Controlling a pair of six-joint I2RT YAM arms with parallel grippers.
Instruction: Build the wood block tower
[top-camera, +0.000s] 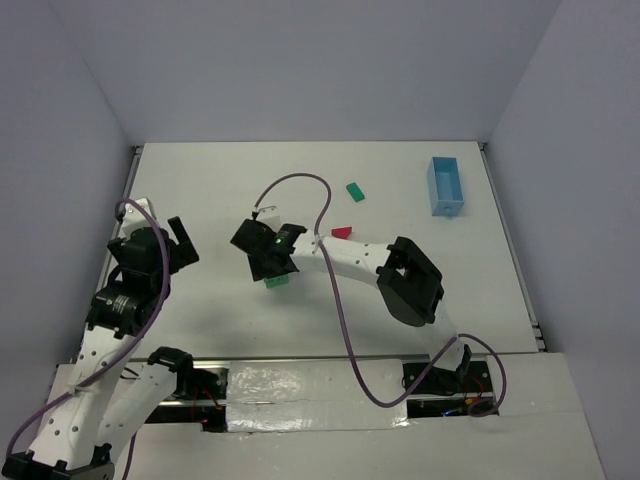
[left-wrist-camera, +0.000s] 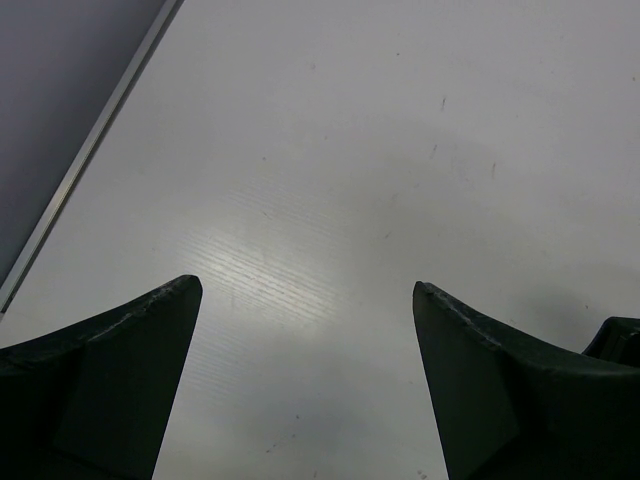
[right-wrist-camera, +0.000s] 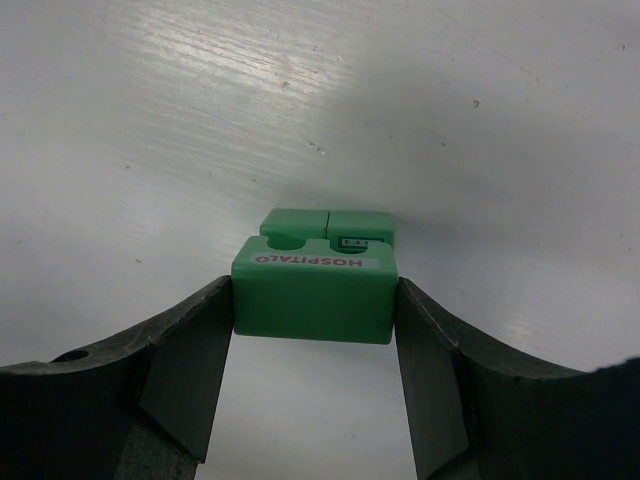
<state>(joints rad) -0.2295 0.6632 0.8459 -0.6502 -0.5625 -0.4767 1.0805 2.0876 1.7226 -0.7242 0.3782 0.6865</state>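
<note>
1. Right gripper (right-wrist-camera: 315, 293) clamps a green block (right-wrist-camera: 310, 305), seemingly resting against two green blocks (right-wrist-camera: 328, 224) mid-table.
2. Left gripper (left-wrist-camera: 306, 285) gapes wide above the table (left-wrist-camera: 350, 120).
3. Red wedge (top-camera: 342, 232) and spare green piece (top-camera: 353, 190) lie farther back.

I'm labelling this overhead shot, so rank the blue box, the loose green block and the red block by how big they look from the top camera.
1. light blue box, clearly largest.
2. loose green block and red block: both tiny and about alike, so unranked.
</note>
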